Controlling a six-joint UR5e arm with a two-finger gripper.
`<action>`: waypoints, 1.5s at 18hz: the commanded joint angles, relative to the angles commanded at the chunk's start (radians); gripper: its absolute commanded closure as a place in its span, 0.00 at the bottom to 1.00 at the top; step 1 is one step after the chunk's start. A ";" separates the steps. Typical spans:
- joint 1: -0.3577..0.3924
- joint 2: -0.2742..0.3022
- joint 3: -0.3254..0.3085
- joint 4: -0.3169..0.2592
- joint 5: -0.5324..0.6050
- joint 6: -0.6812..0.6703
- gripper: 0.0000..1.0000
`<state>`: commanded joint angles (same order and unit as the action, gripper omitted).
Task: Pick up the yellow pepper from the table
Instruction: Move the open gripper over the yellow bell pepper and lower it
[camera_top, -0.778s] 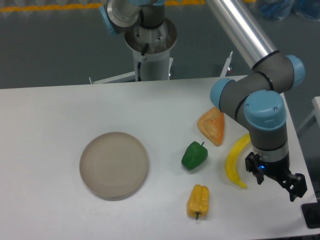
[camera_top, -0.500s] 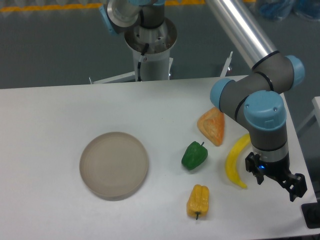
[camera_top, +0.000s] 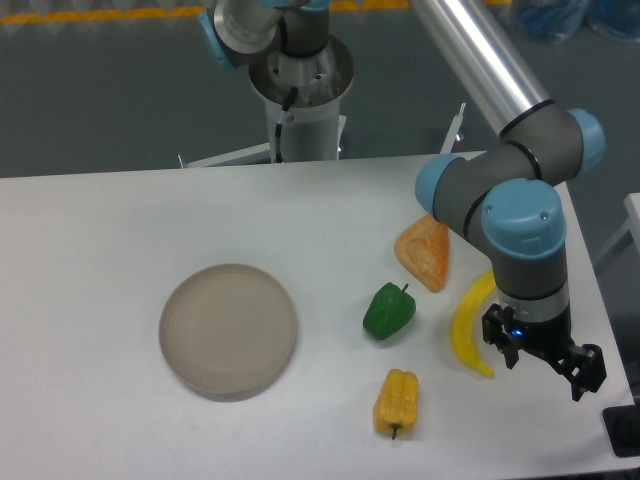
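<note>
Gripper (camera_top: 545, 357) spread, empty (beside banana (camera_top: 470, 322))

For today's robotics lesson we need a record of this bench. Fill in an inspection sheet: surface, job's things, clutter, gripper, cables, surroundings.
Surface: white table, nothing spilled.
Job's things: yellow pepper lying near the front edge, stem toward the camera, untouched.
Clutter: green pepper; orange wedge; banana, partly behind the arm; round grey plate, nothing on it.
Gripper: gripper open, holding nothing, right of the yellow pepper by the banana's lower end.
Cables: one dark cable at the arm's base.
Surroundings: grey floor with a yellow line at the back.
</note>
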<state>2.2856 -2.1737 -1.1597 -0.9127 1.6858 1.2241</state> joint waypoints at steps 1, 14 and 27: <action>0.000 0.009 -0.002 -0.006 -0.012 -0.002 0.00; 0.008 0.184 -0.242 -0.077 -0.262 -0.421 0.00; -0.025 0.077 -0.249 0.014 -0.338 -0.598 0.00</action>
<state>2.2611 -2.0968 -1.4082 -0.8990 1.3483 0.6258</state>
